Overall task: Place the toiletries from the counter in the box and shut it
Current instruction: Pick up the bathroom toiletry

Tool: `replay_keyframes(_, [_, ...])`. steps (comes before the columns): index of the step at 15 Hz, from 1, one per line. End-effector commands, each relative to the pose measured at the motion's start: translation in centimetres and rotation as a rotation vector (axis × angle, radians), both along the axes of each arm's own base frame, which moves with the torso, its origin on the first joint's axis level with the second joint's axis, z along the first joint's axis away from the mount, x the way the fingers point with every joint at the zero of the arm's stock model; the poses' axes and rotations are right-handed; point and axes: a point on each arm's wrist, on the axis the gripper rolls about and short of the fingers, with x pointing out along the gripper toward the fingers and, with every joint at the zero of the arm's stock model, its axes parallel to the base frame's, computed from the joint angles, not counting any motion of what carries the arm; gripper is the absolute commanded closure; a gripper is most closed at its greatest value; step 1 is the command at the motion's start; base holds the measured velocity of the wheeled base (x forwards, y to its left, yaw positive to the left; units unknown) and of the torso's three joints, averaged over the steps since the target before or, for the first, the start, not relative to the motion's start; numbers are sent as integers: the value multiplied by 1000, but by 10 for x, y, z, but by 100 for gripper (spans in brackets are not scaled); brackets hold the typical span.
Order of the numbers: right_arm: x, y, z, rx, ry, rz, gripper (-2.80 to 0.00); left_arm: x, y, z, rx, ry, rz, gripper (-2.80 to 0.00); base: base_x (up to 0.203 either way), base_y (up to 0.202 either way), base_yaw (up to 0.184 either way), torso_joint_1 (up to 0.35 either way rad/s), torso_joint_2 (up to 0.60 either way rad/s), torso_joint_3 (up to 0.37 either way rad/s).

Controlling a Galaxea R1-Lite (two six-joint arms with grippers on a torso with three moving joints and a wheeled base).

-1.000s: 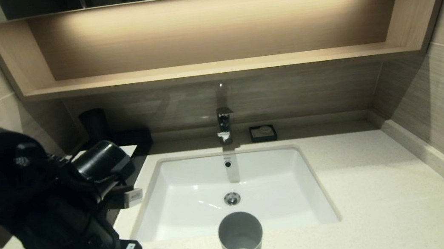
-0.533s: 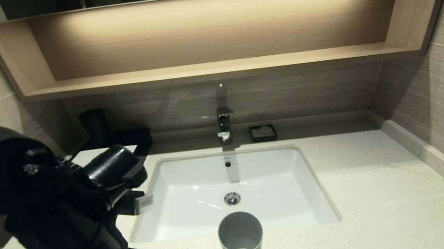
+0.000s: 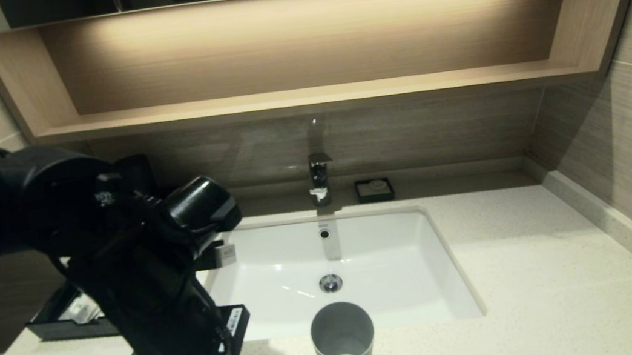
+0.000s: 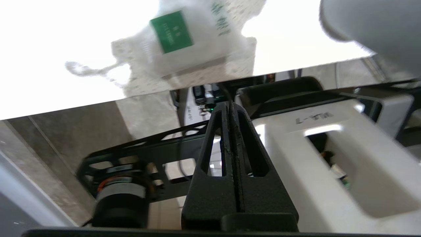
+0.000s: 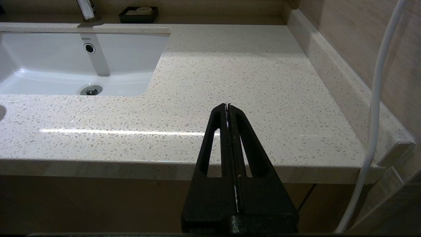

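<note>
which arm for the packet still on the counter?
Left. The left end effector, shut and empty, hangs near the squarish packet beside the grey cup. The right end effector sits off the counter's far right front edge.

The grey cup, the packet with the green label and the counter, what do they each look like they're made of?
The grey cup: probably matte plastic, with an even, dull grey wall and no glint. The packet: thin, translucent, crinkled plastic film with a printed green label. The counter: polished speckled stone or composite, cream with dark flecks and a streak of reflected light.
</note>
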Motion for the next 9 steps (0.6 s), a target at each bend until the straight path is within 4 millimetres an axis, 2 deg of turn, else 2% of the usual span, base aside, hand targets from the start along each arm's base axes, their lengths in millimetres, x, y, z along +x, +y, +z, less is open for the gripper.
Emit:
replay_keyframes(1, [0, 0, 0, -1, 2, 0, 0, 13, -26, -16, 26, 60, 65, 0, 0, 0, 0, 0, 0, 0])
replay_keyframes(3, [0, 0, 0, 0, 2, 0, 0, 17, -35, -19, 27, 72, 130, 0, 0, 0, 0, 0, 0, 0])
replay_keyframes(5, [0, 0, 0, 0, 2, 0, 0, 19, -36, -16, 14, 75, 192, 0, 0, 0, 0, 0, 0, 0])
replay_keyframes(9, [0, 0, 0, -1, 2, 0, 0, 27, -39, -25, 24, 112, 339, 0, 0, 0, 0, 0, 0, 0])
